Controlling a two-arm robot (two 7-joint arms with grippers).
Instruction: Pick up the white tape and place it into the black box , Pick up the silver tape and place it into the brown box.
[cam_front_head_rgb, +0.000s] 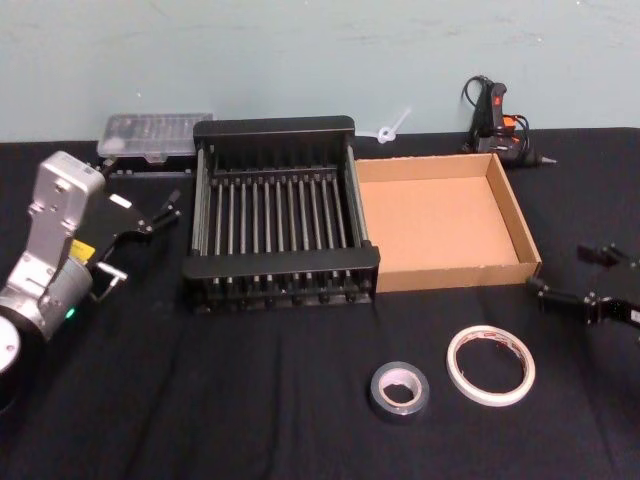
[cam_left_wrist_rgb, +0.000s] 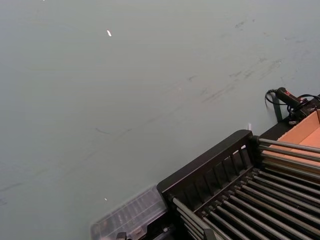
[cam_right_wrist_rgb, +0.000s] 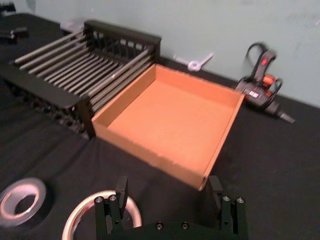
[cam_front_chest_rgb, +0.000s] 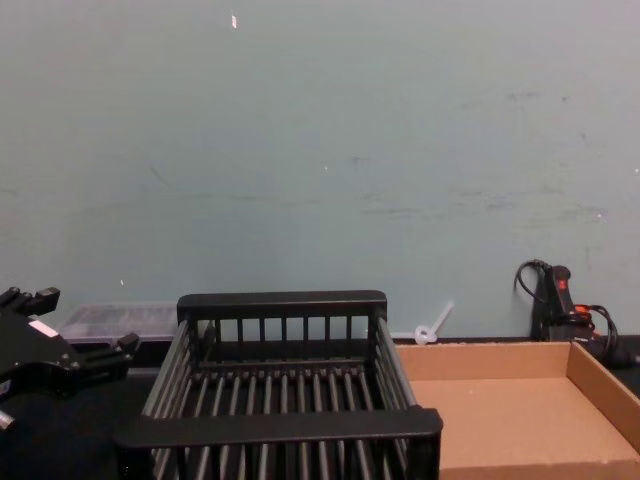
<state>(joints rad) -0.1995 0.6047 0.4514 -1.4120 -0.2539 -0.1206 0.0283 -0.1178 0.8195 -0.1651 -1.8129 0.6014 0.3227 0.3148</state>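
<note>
The white tape (cam_front_head_rgb: 490, 398) lies flat on the black cloth, near the front and right of centre. The silver tape (cam_front_head_rgb: 400, 410) lies just to its left. Behind them stand the black box (cam_front_head_rgb: 275, 127) and, touching its right side, the brown box (cam_front_head_rgb: 440, 220); nothing lies in either. My right gripper (cam_front_head_rgb: 565, 270) hovers open by the brown box's front right corner, right of the white tape. In the right wrist view its fingers (cam_right_wrist_rgb: 121, 189) stand apart, only the left one over the white tape (cam_right_wrist_rgb: 80, 216), with the silver tape (cam_right_wrist_rgb: 37, 190) beside it. My left gripper (cam_front_head_rgb: 165, 208) is open left of the black box.
A clear plastic case (cam_front_head_rgb: 155, 135) lies behind the black box's left corner. A black glue gun (cam_front_head_rgb: 495, 115) and a small white piece (cam_front_head_rgb: 390, 130) sit by the wall behind the brown box. The wall closes off the back of the table.
</note>
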